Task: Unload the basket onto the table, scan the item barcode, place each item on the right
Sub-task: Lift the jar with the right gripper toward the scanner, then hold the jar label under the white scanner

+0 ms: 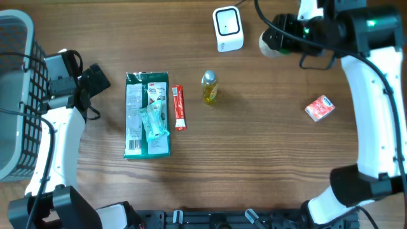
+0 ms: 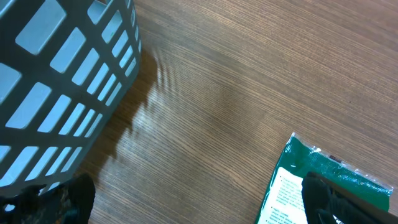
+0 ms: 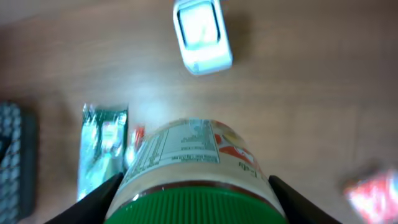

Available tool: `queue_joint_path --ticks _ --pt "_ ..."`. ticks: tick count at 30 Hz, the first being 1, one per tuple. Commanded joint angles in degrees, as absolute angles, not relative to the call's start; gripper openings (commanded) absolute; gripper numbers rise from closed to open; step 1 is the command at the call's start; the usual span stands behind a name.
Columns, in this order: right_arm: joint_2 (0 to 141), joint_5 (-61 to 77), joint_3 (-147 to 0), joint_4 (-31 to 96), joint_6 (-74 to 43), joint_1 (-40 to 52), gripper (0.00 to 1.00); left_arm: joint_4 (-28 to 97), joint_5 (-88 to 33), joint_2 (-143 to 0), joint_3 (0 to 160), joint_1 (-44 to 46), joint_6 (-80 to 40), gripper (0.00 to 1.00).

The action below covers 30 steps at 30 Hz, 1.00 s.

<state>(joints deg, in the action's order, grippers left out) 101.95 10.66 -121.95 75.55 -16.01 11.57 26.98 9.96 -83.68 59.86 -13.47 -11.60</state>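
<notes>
The item, a jar (image 3: 193, 155) with a green ribbed lid and a printed label, is held on its side above the table, and my right gripper (image 3: 196, 208) is shut on it, one finger (image 3: 93, 199) on each flank. It hangs just right of the white scanner (image 1: 227, 28), and the overhead view shows its pale base (image 1: 269, 43) pointing toward the scanner. In the right wrist view the scanner (image 3: 200, 34) lies beyond the jar. The label's text panel faces up; the barcode is hidden. My left gripper (image 2: 202, 202) is open and empty at the table's left, beside the green packet (image 2: 292, 180).
A green packet (image 1: 147, 114), a red stick sachet (image 1: 179, 107) and a small yellow bottle (image 1: 209, 87) lie mid-table. A small red packet (image 1: 320, 107) lies on the right. A grey slatted basket (image 1: 16, 95) stands at the left edge, close to my left arm.
</notes>
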Motion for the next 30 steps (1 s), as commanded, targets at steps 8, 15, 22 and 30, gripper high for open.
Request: queue_joint_path --ticks 8,15,22,30 --pt "115.33 7.7 -117.6 45.89 -5.43 15.27 0.04 26.83 9.87 -82.94 60.49 -13.74 -10.9 1.0" --pt "124.84 7.7 -117.6 28.67 -9.19 15.27 0.04 26.83 9.87 -82.94 60.49 -13.74 -10.9 1.0" --pt "134.23 7.73 -117.6 18.17 -11.44 15.25 0.04 26.83 9.87 -82.94 60.49 -13.74 -10.9 1.0" --pt "138.28 10.94 -117.6 4.86 -14.13 15.29 0.04 26.83 9.87 -82.94 60.49 -13.74 -10.9 1.0"
